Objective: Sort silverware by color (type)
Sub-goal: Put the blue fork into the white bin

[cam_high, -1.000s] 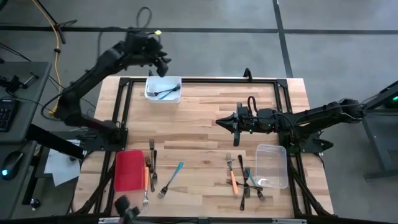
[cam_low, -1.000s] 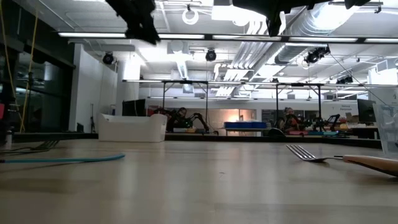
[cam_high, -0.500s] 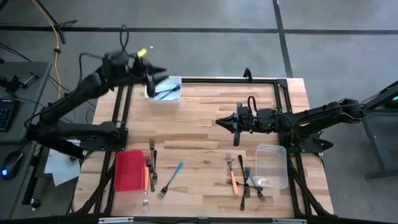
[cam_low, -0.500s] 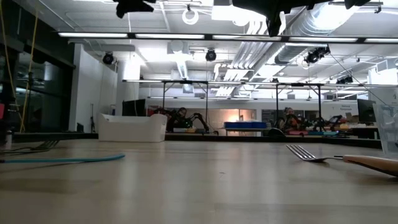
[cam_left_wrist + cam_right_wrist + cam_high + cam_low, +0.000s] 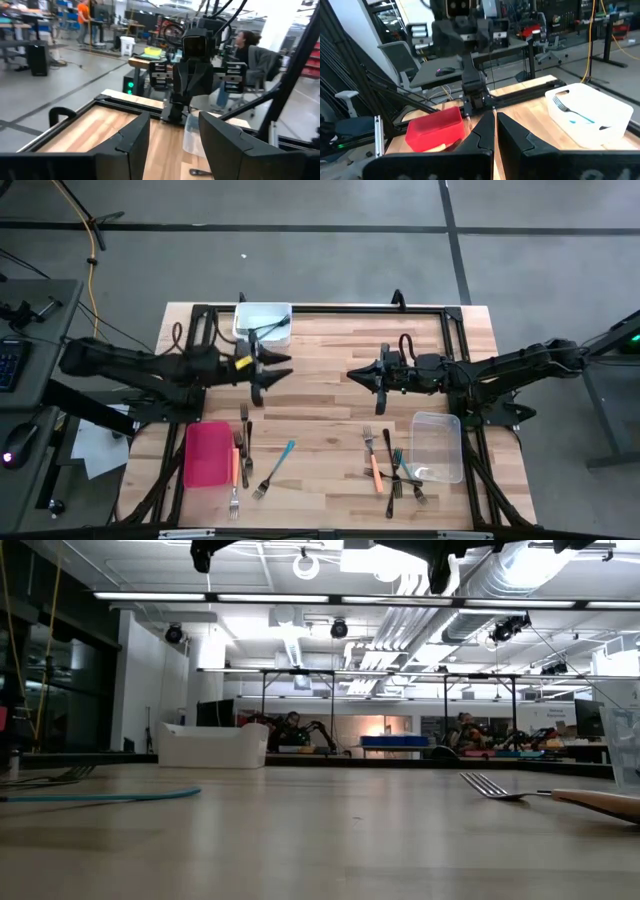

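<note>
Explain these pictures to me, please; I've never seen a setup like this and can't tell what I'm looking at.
Two dark robot arms work at a wooden table. One picture looks straight down, one sits level with the tabletop, and two come from cameras on the arms' wrists. The left tool hangs open above the table, holding nothing. The right tool is shut and empty, facing it mid-table. Near the front edge lie forks: a teal fork, an orange-handled fork and dark ones. There is also a red tray, a clear tub, and a white tub at the back with forks in it.
</note>
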Tool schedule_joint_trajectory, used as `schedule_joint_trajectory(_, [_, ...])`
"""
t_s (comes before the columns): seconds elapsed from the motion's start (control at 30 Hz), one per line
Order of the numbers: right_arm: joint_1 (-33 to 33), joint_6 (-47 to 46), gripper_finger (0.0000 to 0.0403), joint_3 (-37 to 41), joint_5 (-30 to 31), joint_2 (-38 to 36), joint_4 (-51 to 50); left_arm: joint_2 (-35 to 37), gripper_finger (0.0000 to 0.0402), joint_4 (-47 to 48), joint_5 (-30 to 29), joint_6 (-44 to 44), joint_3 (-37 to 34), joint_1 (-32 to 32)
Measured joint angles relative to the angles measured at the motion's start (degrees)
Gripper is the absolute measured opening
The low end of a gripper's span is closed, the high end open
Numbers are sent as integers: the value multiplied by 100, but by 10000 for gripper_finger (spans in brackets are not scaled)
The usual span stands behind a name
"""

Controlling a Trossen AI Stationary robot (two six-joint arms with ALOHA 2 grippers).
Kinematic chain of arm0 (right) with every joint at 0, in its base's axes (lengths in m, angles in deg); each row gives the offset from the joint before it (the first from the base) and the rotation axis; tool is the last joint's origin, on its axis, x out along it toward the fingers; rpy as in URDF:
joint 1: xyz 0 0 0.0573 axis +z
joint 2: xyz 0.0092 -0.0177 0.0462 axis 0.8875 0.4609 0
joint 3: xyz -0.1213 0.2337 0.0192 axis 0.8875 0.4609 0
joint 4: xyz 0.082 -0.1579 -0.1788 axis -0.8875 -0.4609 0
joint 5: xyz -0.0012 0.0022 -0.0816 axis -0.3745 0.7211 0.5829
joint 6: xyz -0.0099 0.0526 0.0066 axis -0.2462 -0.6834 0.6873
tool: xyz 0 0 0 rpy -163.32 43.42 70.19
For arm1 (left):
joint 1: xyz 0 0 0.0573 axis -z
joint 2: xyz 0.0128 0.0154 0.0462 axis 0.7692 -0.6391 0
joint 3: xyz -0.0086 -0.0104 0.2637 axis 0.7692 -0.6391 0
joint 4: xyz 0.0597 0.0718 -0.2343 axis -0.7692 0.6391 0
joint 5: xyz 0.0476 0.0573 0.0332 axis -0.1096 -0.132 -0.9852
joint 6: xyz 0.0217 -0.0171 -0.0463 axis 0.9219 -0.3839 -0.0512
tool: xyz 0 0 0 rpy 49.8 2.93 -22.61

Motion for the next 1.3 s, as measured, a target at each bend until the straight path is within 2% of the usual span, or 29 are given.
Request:
schedule_joint_trajectory(0.13, [0,124,5,-2,-1,0,72,-104,158,-162,-322,189,4,199])
schedule_joint_trajectory(0.9, [0,90,5,-2,-1,0,66,-104,158,-55,-282,384,7,196])
schedule_joint_trajectory(0.97, [0,90,5,-2,-2,0,66,-108,158,362,-280,289,118,221])
schedule_joint_trajectory(1.07, [0,90,5,-2,-2,0,66,-183,158,1627,-188,-129,587,350])
schedule_joint_trajectory(1.3, [0,91,5,0,-1,0,8,-1037,158,4552,676,-881,2007,1252])
